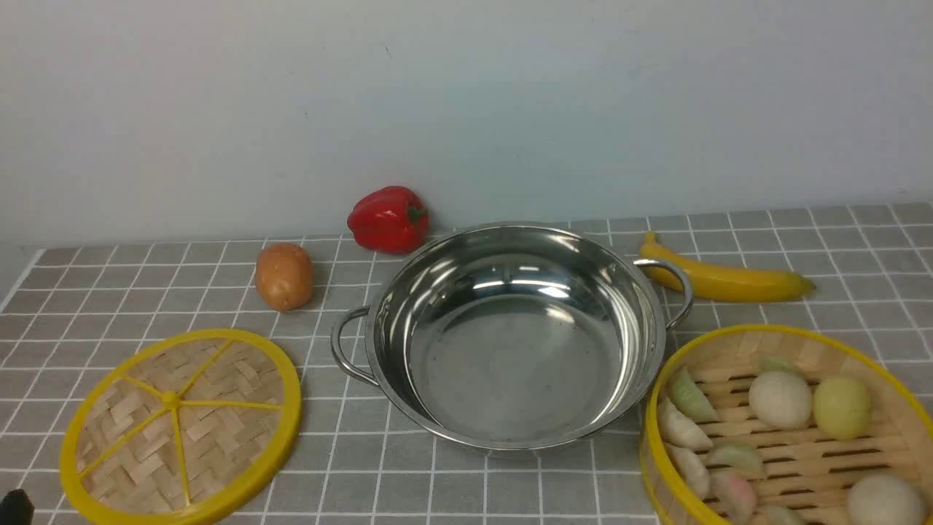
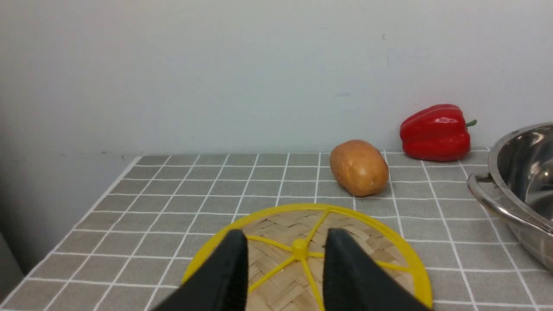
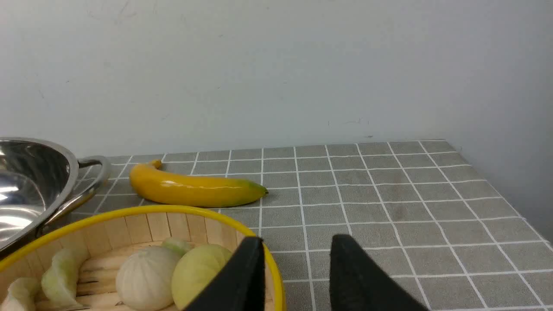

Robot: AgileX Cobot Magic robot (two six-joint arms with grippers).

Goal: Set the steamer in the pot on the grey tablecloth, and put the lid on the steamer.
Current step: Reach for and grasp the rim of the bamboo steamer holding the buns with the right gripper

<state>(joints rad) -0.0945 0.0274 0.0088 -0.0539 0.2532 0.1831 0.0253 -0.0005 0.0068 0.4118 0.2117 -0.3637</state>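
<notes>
**Grey tablecloth (image 1: 510,488), empty pot (image 1: 510,350)**

The grey tablecloth has thin white lines that make little squares. It runs back to a plain pale wall (image 1: 466,95). The pot sits in the middle of the cloth, shiny, with nothing inside. The lid (image 1: 182,426) lies flat on the cloth at the left, apart from the pot. The steamer (image 1: 816,456) sits at the right, just beside the pot, with buns and dumplings (image 1: 780,397) in it. Near the back are a red pepper (image 1: 388,219), a brown potato (image 1: 284,275) and a yellow banana (image 1: 725,281).

The front view shows all these things at once, but not the claw tips. The left wrist view shows the left claw (image 2: 286,235). Its two black fingers are apart with nothing held, and the lid's yellow hub shows in the gap. This view also shows the left edge of the cloth.

The right wrist view shows the right claw (image 3: 298,239), also apart and holding nothing. One finger is in front of the steamer's yellow rim. The other is over bare cloth. Here the right edge of the cloth shows.
</notes>
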